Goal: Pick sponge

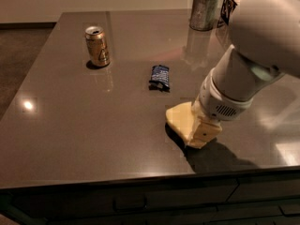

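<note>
The sponge is a pale yellow flat pad lying on the grey table at the front right. My gripper is down at the sponge's right end and covers that end, so only the left half of the sponge shows. A pale yellow gripper block with a dark dot stands at the sponge's near edge. The big white arm hides the rest of the gripper.
A gold soda can stands at the back left. A small dark blue snack wrapper lies mid-table, just behind the sponge. A metal cup and a box stand at the far right edge. The table's front edge is close to the sponge.
</note>
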`<control>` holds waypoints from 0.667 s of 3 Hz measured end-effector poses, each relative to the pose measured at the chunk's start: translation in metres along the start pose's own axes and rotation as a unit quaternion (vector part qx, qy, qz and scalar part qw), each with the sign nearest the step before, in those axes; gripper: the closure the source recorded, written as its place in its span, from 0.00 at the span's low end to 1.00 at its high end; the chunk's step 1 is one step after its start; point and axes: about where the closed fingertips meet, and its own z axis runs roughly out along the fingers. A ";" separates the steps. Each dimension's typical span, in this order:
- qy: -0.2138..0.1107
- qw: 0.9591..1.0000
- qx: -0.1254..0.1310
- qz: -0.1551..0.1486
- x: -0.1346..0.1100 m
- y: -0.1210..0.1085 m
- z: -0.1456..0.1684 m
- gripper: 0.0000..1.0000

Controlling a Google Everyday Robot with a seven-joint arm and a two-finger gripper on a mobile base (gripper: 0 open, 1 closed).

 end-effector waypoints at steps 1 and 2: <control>-0.005 1.000 0.020 -0.004 -0.009 -0.013 -0.030 0.96; -0.013 0.999 0.031 -0.012 -0.020 -0.023 -0.062 1.00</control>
